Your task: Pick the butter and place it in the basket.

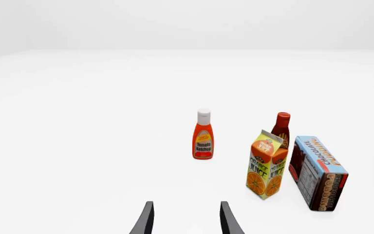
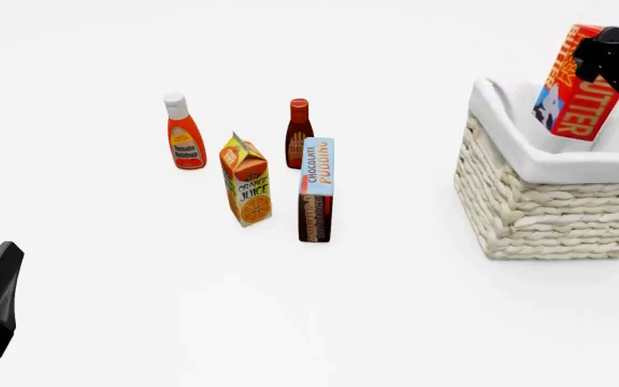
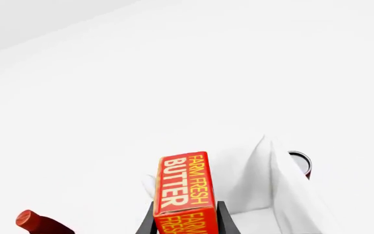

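the basket [image 2: 551,201] is cut off by the front view's right edge, so only its near corner and part of the white cloth lining show. the right gripper [image 2: 608,50] is mostly out of frame there, a dark shape at the top right over the butter's upper end. in the right wrist view its two fingers press against both sides of the butter [image 3: 183,187], gripping the box, whose lower part runs off the picture. the butter [image 2: 579,81] hangs tilted above the basket's open top, clear of the lining. a small dark round thing [image 3: 300,163] peeks from behind the cloth, too hidden to identify.

the left gripper [image 1: 185,219] sits low at the near left of the table, its fingers spread apart with nothing between them, pointing toward the ketchup bottle [image 1: 203,134], orange juice carton [image 1: 267,165] and chocolate pudding box [image 1: 317,173]. a dark red bottle [image 1: 281,128] stands half hidden behind the carton.
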